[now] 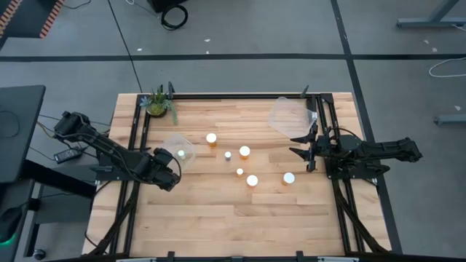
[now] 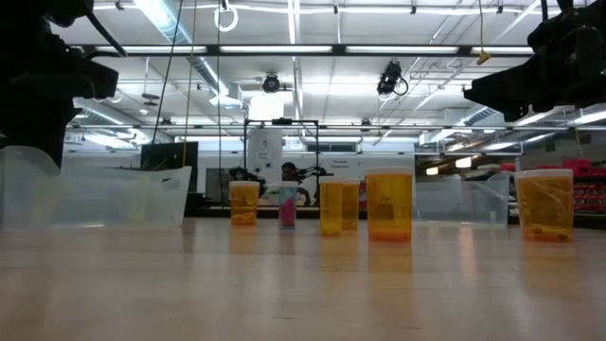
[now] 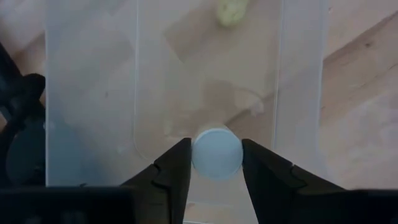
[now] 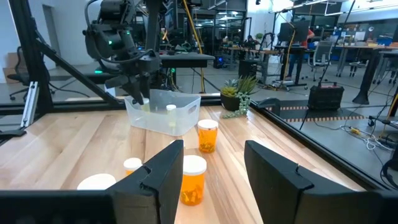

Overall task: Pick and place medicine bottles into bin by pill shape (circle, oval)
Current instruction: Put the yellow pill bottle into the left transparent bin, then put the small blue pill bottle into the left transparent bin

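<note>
left gripper (image 3: 216, 167) clamps white-capped bottle (image 3: 216, 153) over clear bin (image 1: 180, 148); light, rigid, slick plastic, grip below cap. right gripper (image 1: 306, 151) spread, empty.

Five amber, white-capped medicine bottles (image 1: 245, 152) stand upright mid-table; another (image 3: 216, 153) hangs over a clear bin (image 1: 179, 148).

No legible text, label, brand, number or sign anywhere. Bottles (image 2: 389, 204) carry no readable labels. Caps (image 1: 252, 180) plain white. Bin (image 4: 163, 111) clear, unmarked. Room signage beyond the bin too small to read.
</note>
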